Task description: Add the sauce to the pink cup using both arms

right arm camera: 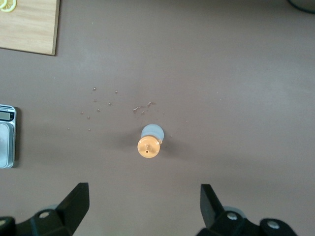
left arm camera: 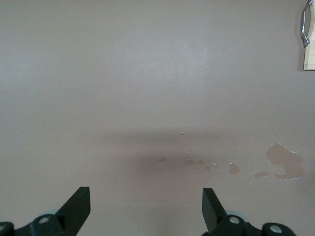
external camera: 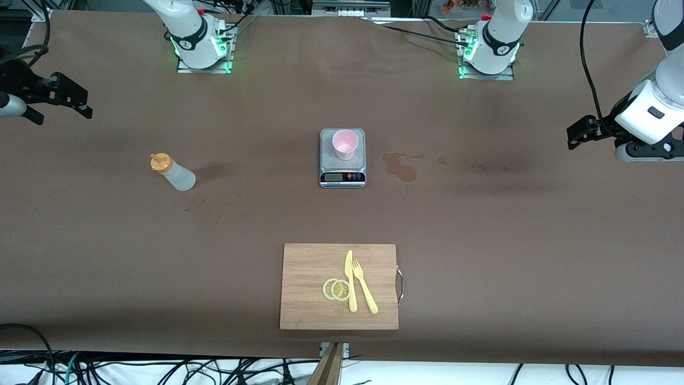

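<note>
The pink cup [external camera: 345,143] stands upright on a grey kitchen scale [external camera: 342,160] at the middle of the table. The sauce [external camera: 173,172], a whitish squeeze bottle with an orange cap, stands toward the right arm's end, apart from the scale. My right gripper [external camera: 63,112] hangs open at that end of the table; in its wrist view the right gripper [right arm camera: 145,194] is empty, with the sauce [right arm camera: 149,142] below and ahead of it. My left gripper [external camera: 577,133] hangs open over the left arm's end, and in its wrist view the left gripper [left arm camera: 146,196] shows spilled liquid on the table and a corner of the cutting board.
A wooden cutting board [external camera: 339,286] lies nearer the front camera than the scale, bearing a yellow knife [external camera: 350,280], a fork [external camera: 364,289] and lemon slices [external camera: 336,289]. A patch of spilled liquid [external camera: 401,167] lies beside the scale toward the left arm's end.
</note>
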You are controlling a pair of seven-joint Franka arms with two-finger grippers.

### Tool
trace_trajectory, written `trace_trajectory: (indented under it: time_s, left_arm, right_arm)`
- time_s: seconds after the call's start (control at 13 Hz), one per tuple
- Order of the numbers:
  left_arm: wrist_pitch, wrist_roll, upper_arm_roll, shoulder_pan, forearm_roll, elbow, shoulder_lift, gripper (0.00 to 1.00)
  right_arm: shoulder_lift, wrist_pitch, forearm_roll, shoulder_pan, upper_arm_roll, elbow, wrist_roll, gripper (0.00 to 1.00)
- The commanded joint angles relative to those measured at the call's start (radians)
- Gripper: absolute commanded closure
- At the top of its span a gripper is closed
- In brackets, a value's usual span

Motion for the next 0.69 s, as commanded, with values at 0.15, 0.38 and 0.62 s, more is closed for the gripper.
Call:
trace_trajectory:
  time_s: [0.15,0.38,0.62]
  left_arm:
    - [-0.007,0.021,0.001,0.006,-0.022,0.001,-0.01,0.0]
    - [-0.007,-0.019,0.001,0.006,-0.021,0.005,-0.005,0.0]
    - [-0.007,-0.019,0.001,0.006,-0.021,0.004,-0.005,0.0]
  right_arm:
    - [0.031,-0.039,-0.005,-0.005,-0.007,0.051,0.007,0.0]
    - [0.031,-0.043,-0.005,-0.006,-0.007,0.051,0.016,0.0]
    - [0.032,-0.043,-0.003,-0.006,-0.007,0.051,0.046,0.0]
